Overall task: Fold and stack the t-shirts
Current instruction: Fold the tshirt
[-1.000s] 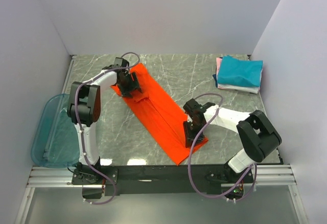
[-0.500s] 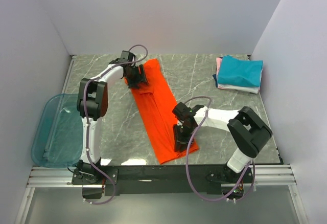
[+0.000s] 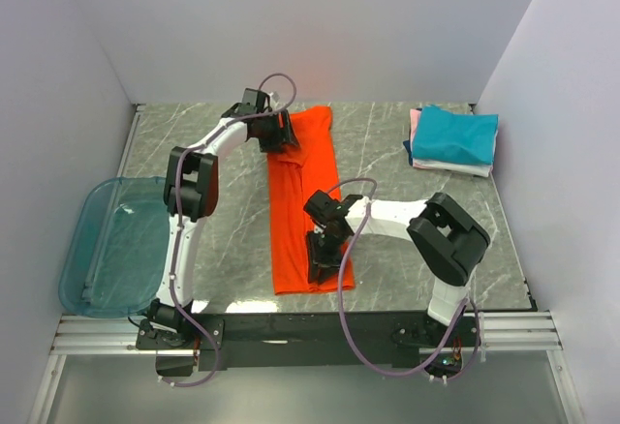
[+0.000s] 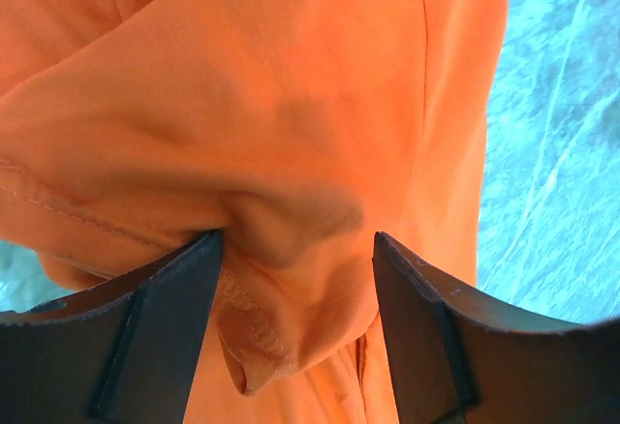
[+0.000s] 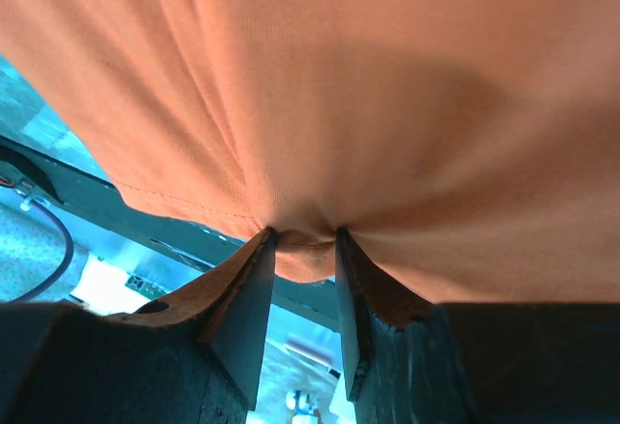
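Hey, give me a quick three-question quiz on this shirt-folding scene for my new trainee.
1. True or false: the right fingers pinch the near end of the orange-red t-shirt.
2. Which colour tops the folded stack? A pink, B teal, C white.
3. Fill in: the left fingers rest on the shirt near its ___ end.
Key: 1 true; 2 B; 3 far.
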You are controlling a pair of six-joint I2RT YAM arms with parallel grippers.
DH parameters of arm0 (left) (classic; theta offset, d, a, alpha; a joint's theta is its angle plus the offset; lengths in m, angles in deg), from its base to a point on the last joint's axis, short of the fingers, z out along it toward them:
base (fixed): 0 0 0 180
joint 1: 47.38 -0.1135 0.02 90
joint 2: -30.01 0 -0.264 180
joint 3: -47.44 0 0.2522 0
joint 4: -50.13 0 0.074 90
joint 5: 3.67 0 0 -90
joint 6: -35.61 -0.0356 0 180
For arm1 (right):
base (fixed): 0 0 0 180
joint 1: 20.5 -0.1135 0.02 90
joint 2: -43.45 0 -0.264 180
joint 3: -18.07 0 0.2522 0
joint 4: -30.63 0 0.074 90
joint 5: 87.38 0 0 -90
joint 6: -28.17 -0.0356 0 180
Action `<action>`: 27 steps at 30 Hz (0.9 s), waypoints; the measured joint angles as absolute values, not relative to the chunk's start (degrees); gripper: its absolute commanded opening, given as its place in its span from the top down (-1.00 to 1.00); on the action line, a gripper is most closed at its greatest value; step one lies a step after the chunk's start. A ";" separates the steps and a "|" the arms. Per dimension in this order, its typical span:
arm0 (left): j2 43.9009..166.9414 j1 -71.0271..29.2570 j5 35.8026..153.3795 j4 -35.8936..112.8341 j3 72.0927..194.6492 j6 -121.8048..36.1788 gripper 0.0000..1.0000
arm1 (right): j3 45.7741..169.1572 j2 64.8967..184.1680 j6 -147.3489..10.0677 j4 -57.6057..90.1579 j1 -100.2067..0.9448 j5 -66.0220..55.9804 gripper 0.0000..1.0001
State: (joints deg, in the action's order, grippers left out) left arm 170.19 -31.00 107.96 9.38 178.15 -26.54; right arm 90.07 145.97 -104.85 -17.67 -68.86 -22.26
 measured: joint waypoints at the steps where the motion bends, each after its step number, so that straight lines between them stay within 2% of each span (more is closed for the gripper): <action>1: 170.48 -30.87 108.15 9.69 178.54 -26.62 -0.43 | 90.42 146.19 -104.83 -17.67 -68.95 -22.24 0.22; 12: 168.95 -29.84 107.67 12.47 176.46 -27.17 -0.52 | 95.51 146.23 -101.42 -23.07 -69.47 -18.35 0.14; 18: 164.49 -28.77 105.55 9.87 172.68 -27.15 -0.54 | 97.46 137.23 -98.69 -29.65 -69.47 -12.49 0.10; 23: 153.34 -27.22 102.21 8.16 165.69 -26.60 -0.57 | 91.91 126.91 -97.46 -31.97 -68.58 -8.73 0.07; 27: 137.78 -25.28 98.89 8.66 155.04 -25.57 -0.56 | 85.09 123.39 -96.20 -33.39 -66.31 -7.36 0.03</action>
